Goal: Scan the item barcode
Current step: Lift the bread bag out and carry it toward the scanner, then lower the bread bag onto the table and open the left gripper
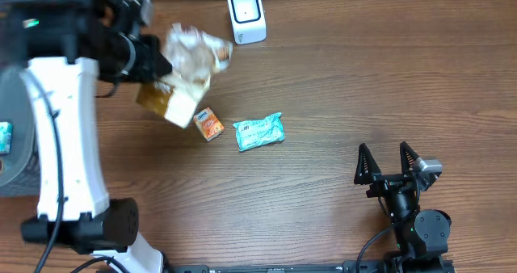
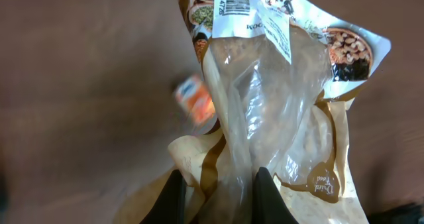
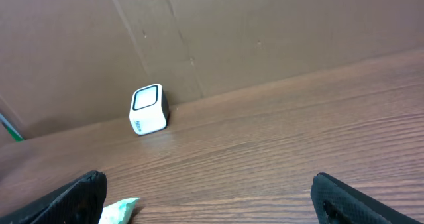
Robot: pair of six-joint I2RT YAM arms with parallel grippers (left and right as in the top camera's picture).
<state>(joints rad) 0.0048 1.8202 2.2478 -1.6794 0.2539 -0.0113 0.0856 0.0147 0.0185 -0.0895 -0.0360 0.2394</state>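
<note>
Wooden surface (image 1: 323, 87): left hand (image 1: 159, 63) pinches the snack bag (image 1: 192, 56) aloft near the far scanner (image 1: 246, 14), scan seemingly pending; right hand (image 1: 389, 161) rests spread.

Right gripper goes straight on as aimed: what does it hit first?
Nothing close, it seems: the open right gripper faces bare table up to the brown back wall. The scanner sits left of that line.
</note>
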